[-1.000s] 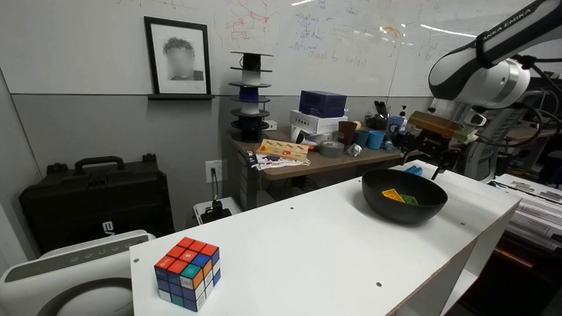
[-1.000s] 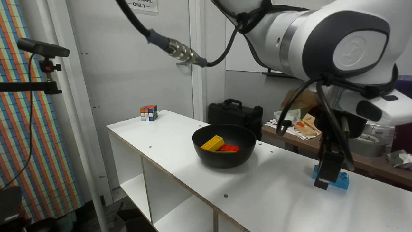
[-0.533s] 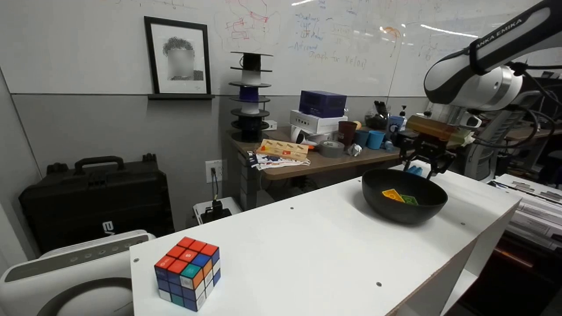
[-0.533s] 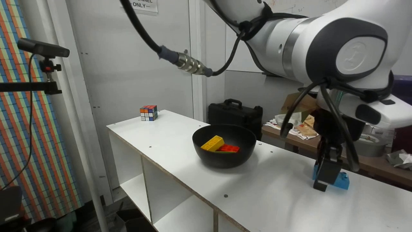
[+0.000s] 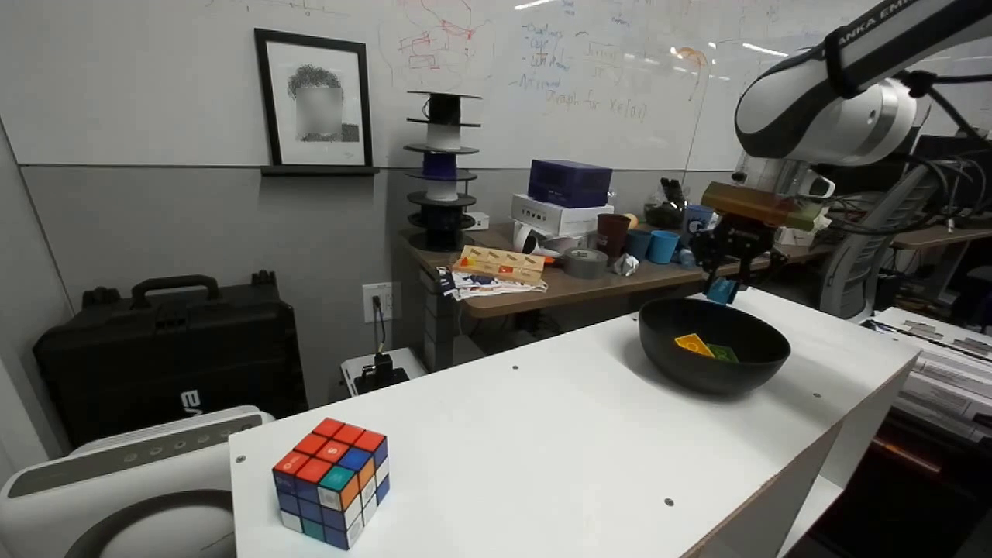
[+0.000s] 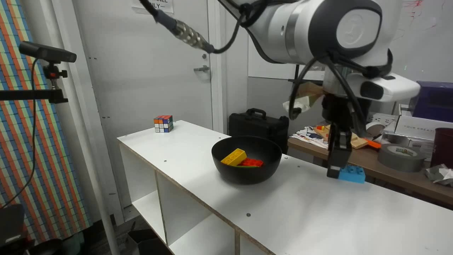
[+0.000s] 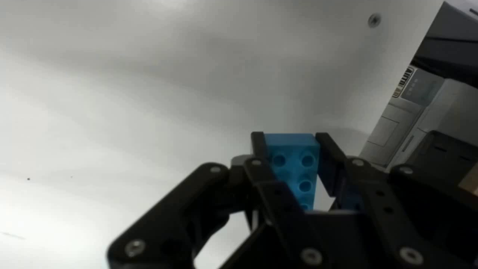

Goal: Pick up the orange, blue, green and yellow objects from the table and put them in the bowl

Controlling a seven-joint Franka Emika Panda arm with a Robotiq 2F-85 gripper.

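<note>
Closest to me, in the wrist view, my gripper (image 7: 292, 143) has the blue brick (image 7: 295, 168) in its grasp, one black fingertip (image 7: 258, 144) against each long side. The brick is a clean sky blue, with a smooth end face and round, hollow-topped studs in two rows that run back toward the palm; the finger on the left of the picture hides part of one row. In an exterior view I see it studs up, jutting out past the finger on the side away from the bowl. It looks lifted off the white table (image 6: 300, 209), though I can't judge the gap well from my angles.

Near the brick but apart from it, the black bowl (image 6: 244, 178) stands upright on the table. In it, I have a yellow brick (image 6: 234, 157) lying tilted next to a red-orange piece (image 6: 252, 163), and in an exterior view a green piece (image 5: 723, 353) shows beside the yellow.

Well beyond the bowl, toward the table's end, sits a puzzle cube (image 6: 163, 124), its top mostly red. Past the table I make out a black case (image 6: 258, 127) and a brown desk (image 5: 562, 287) with a roll of grey tape (image 6: 401, 158).
</note>
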